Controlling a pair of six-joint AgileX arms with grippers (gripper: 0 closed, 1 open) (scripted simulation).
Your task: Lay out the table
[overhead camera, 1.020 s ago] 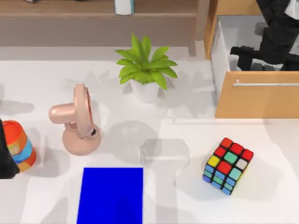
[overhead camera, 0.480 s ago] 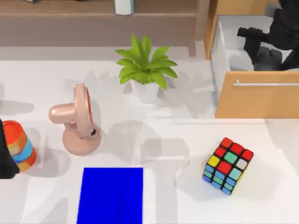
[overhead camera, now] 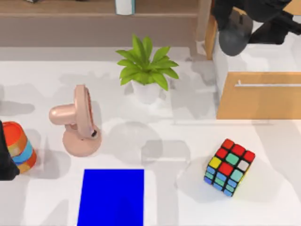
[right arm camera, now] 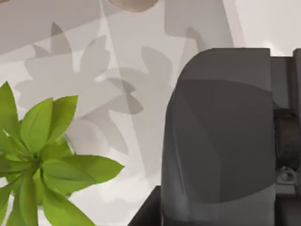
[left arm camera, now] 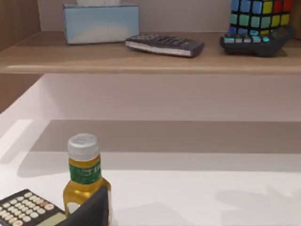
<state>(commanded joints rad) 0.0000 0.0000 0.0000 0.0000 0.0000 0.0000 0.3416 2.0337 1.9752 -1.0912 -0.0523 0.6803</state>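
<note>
The white table [overhead camera: 155,117] spreads under everything, from the back shelf to the near edge. At its near edge lies a blue mat [overhead camera: 112,197]. Just behind the mat to the left stands a pink desk fan [overhead camera: 77,122], and a Rubik's cube [overhead camera: 229,167] sits well to the right. A potted plant [overhead camera: 146,70] stands at the back middle, between the fan and the open wooden drawer cabinet [overhead camera: 258,99] at the right. My right gripper [overhead camera: 237,21] hangs above the cabinet's left back corner, near the plant, clenched around a dark grey mouse [overhead camera: 230,41]. In the right wrist view the mouse [right arm camera: 221,141] sits beside the plant's leaves [right arm camera: 42,165]. My left gripper [overhead camera: 4,157] sits at the table's left edge, beside a striped orange and blue cup [overhead camera: 19,147]; whether its grip is released or clenched I cannot tell.
</note>
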